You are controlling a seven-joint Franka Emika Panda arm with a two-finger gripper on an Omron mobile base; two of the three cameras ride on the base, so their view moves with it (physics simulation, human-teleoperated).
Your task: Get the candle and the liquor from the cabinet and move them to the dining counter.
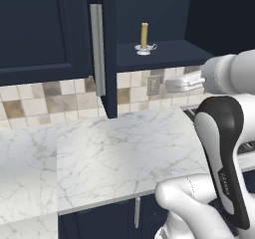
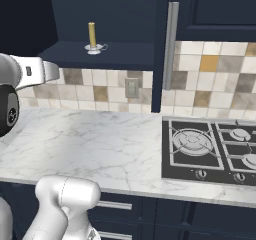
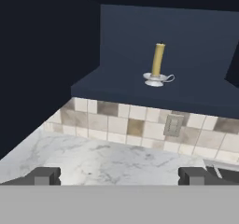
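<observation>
Gripper [image 3: 116,176]: jaws wide apart, empty, above marble worktop [image 3: 102,160] | candle [image 3: 158,62]: upright on saucer holder, open cabinet [image 3: 116,90] shelf

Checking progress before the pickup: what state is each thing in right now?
Cabinet: open, door swung out.
Candle: upright in its holder on the cabinet shelf, unlit, untouched.
Gripper: open, empty, facing the candle from a distance.
Stove: no flame seen.

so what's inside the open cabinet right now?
The cabinet stands open. On its shelf stands the candle, upright in its white holder, alone on the visible stretch. No bottle is visible; the shelf's far ends lie past the cabinet sides and door.
</observation>
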